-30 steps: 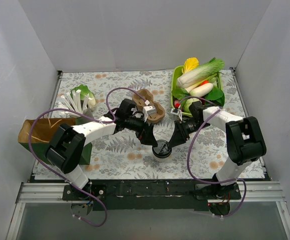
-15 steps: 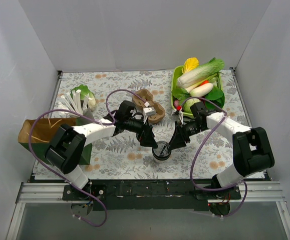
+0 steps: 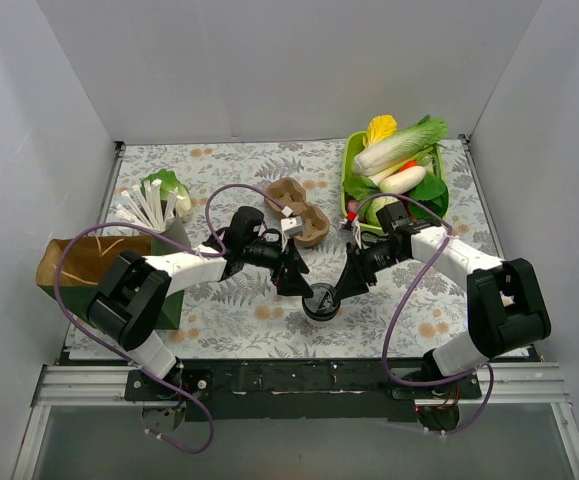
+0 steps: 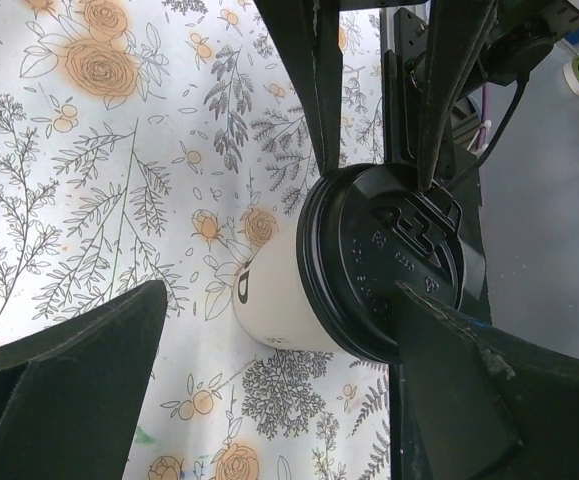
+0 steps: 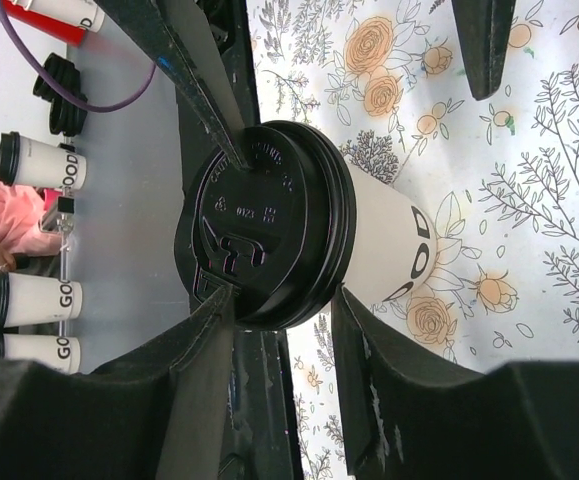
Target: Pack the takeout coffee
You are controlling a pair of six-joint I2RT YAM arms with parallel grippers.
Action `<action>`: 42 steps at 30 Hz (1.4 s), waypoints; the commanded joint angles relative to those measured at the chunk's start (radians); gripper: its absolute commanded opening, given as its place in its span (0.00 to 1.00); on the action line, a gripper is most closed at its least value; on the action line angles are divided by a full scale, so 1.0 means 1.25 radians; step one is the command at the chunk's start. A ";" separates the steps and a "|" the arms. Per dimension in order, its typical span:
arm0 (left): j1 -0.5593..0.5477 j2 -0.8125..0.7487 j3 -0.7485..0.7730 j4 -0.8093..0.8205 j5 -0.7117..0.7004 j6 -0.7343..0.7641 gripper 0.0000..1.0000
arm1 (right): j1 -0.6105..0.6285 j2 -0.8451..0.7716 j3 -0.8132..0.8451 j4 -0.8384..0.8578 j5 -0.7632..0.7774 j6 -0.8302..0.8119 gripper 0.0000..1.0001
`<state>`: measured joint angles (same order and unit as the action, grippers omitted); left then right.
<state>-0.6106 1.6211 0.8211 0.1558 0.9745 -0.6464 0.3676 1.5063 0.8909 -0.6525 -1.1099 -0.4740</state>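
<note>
The table (image 3: 229, 165), covered with a floral printed cloth, carries a small white paper cup with a round black plastic lid (image 3: 319, 299) toward 6 o'clock. A brown cardboard two-cup carrier (image 3: 314, 226) sits near the centre. A green plastic tray of vegetables (image 3: 350, 165) is at 2 o'clock, a cup of white utensils (image 3: 155, 209) and a green-white leafy vegetable (image 3: 165, 184) at 10, and a brown paper bag (image 3: 79, 260) at 8.

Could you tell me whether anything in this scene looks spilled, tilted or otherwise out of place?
Nothing stands out. The takeout coffee cup stands upright on the floral table, its black lid looks evenly seated, and no spill shows around it. The cardboard carrier sits flat behind it.
</note>
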 commanded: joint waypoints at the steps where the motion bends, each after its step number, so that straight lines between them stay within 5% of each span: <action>1: -0.001 0.020 -0.034 0.008 -0.139 0.062 0.93 | 0.019 0.032 0.000 0.026 0.159 -0.072 0.47; 8: 0.000 0.019 -0.014 -0.041 -0.122 0.089 0.93 | 0.019 0.010 0.081 -0.042 0.099 -0.136 0.53; 14: 0.000 0.025 0.008 -0.064 -0.119 0.093 0.92 | 0.019 0.007 0.165 -0.087 0.071 -0.152 0.68; 25: 0.000 0.010 0.032 -0.082 -0.116 0.080 0.94 | 0.020 -0.027 0.138 -0.099 0.094 -0.084 0.82; 37: 0.006 -0.062 0.098 -0.031 -0.128 -0.262 0.98 | 0.020 -0.015 0.125 -0.049 0.083 -0.017 0.82; 42: 0.006 -0.099 0.035 -0.039 -0.117 -0.274 0.98 | 0.020 -0.011 0.110 0.009 0.088 0.035 0.82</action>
<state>-0.6056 1.5791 0.9211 0.1143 0.8257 -0.9283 0.3893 1.4967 1.0420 -0.7170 -0.9901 -0.4923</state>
